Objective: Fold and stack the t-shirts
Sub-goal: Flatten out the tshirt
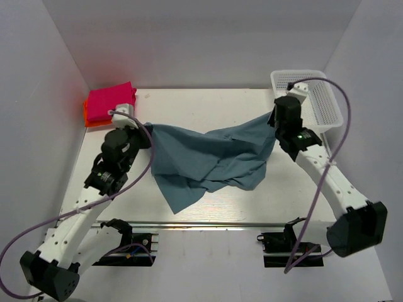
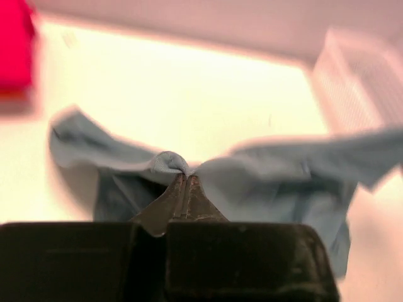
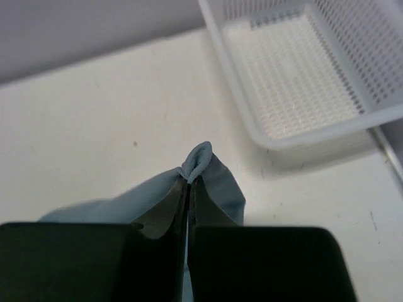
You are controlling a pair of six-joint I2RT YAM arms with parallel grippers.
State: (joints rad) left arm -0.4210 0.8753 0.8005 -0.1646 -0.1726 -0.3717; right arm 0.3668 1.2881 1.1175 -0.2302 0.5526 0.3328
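Note:
A dusty teal-blue t-shirt (image 1: 208,160) hangs stretched between both arms over the middle of the table, its lower part sagging in folds. My left gripper (image 1: 146,130) is shut on the shirt's left edge; in the left wrist view the gripper (image 2: 184,178) pinches a ribbed fold of the teal cloth (image 2: 264,176). My right gripper (image 1: 274,119) is shut on the shirt's right edge, and in the right wrist view the gripper (image 3: 190,180) holds a small loop of the teal cloth (image 3: 203,157). A folded magenta-pink t-shirt (image 1: 110,102) lies on an orange-red one (image 1: 85,114) at the far left corner.
A white mesh basket (image 1: 315,100) stands at the far right corner, close behind my right gripper; it shows as the basket (image 3: 302,69) in the right wrist view. White walls close in the table on three sides. A metal rail (image 1: 208,223) runs along the near edge.

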